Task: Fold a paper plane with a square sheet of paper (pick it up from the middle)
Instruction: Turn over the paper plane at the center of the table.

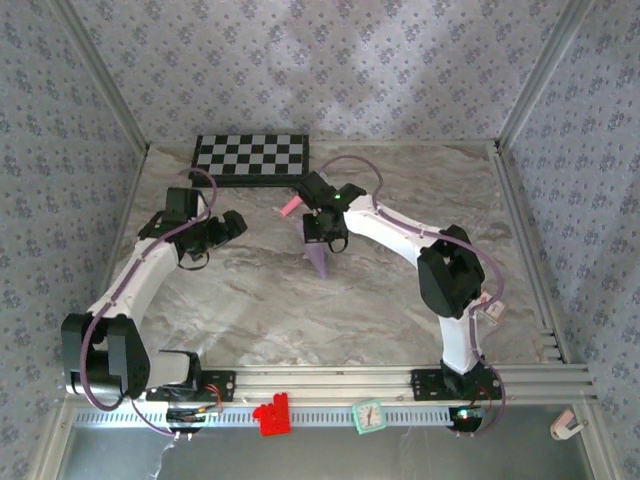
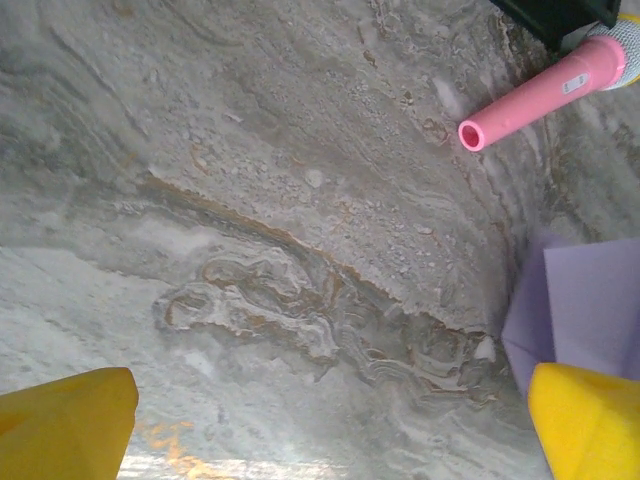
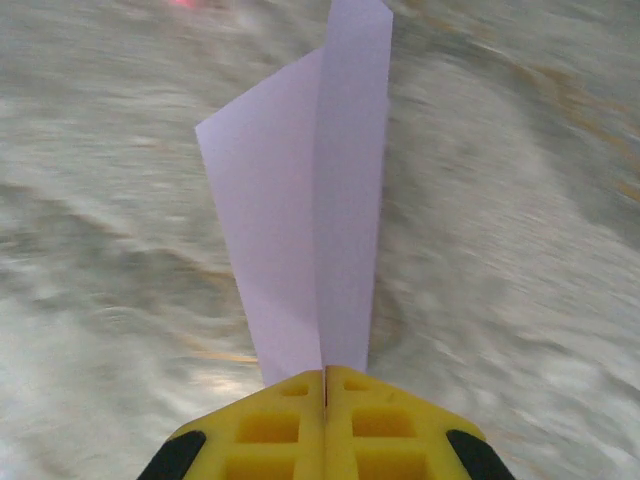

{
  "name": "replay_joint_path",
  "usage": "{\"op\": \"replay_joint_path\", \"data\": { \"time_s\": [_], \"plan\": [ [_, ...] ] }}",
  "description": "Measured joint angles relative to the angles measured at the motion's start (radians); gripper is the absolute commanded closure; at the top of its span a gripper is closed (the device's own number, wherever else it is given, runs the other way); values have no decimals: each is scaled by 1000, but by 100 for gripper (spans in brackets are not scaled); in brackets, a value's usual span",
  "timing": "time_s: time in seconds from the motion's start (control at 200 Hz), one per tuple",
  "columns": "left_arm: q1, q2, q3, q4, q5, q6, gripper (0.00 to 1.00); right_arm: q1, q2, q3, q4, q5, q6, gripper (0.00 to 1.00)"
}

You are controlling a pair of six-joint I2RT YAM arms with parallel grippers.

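Slim pale-purple paper plane (image 3: 310,200) stuck out ahead of the yellow right gripper (image 3: 325,385), pinched tight at one end, left gripper (image 2: 330,425) wide open and empty, plane nearby

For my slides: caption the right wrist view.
Right end effector shut on slim pale-lavender paper plane over marbled tabletop.

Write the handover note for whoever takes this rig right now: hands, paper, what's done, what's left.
Right hand: shut on the paper plane, pinching one end.
Left hand: open, empty, over the table, beside the plane.
Done: the sheet looks folded into a dart with a centre crease.
To do: probably just setting it down and releasing. I cannot tell whether it touches the table.
Pink microphone lies close by; keep clear.
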State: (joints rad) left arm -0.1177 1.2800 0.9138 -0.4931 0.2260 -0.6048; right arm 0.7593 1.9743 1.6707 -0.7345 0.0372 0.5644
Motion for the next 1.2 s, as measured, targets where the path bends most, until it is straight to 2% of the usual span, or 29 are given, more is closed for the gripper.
{"op": "replay_joint_path", "data": {
  "time_s": [0.205,0.42,0.55,0.885,1.199],
  "plan": [
    [0,-8,-94,149,106,-124,0,-27,-2,-108,269,-258,-37,95],
    [-33,27,-193,283,181,-214,6,-78,-2,-276,493,-424,17,93],
    [-95,85,-224,344,211,-253,15,-95,-2,-355,601,-466,66,93],
    [-196,224,-228,475,245,-319,52,-124,-2,-480,742,-501,140,93],
    [-221,309,-218,532,256,-325,62,-127,-2,-513,769,-506,154,93]
  ]
}}
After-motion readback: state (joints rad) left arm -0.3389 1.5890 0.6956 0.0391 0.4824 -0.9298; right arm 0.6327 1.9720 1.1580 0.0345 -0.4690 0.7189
